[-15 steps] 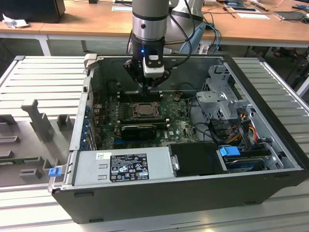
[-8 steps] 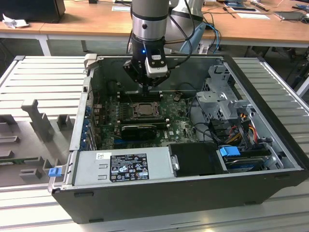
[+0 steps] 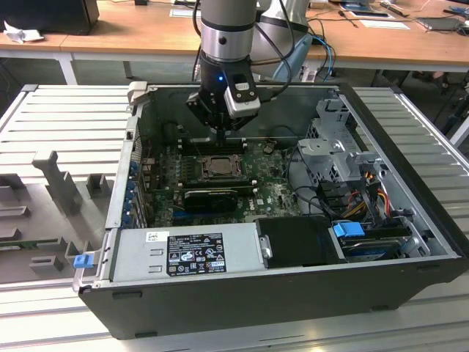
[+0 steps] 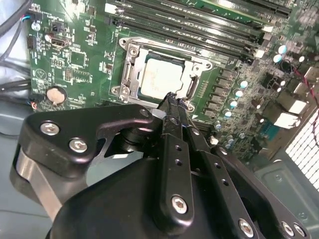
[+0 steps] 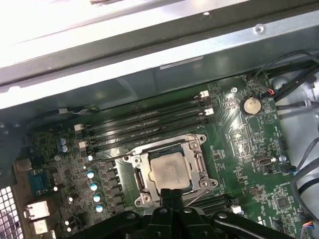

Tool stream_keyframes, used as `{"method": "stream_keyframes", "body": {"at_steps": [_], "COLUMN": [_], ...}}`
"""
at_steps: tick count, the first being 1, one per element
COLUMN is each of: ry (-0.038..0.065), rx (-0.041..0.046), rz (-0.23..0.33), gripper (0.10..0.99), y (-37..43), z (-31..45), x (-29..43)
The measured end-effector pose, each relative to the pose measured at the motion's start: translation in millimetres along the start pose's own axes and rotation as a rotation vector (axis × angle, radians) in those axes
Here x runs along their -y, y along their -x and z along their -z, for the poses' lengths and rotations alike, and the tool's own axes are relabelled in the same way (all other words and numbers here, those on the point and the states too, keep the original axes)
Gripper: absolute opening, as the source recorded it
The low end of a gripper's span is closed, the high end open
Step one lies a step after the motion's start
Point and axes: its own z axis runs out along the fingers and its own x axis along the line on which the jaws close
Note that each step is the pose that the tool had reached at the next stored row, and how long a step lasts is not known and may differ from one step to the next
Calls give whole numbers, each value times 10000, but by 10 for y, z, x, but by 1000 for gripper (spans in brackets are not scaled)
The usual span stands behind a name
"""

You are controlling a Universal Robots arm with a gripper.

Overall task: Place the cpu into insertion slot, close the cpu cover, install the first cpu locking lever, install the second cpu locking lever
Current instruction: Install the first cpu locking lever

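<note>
Both fingers of the hand are being held together beside the cpu cover, by which the cpu is being framed.

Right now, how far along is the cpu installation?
Done: the cpu lies in the insertion slot, and the cpu cover looks folded down around it. In hand: the gripper, fingers together, is at the cover's edge beside a thin locking lever. Left: both levers, it seems; I cannot tell whether either is latched.
</note>
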Motion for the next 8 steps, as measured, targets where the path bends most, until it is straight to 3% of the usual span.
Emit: {"method": "stream_keyframes", "body": {"at_steps": [8], "ry": [-9], "rx": [-25], "rz": [1234], "gripper": [106], "y": [0], "z": [-1], "x": [0]}}
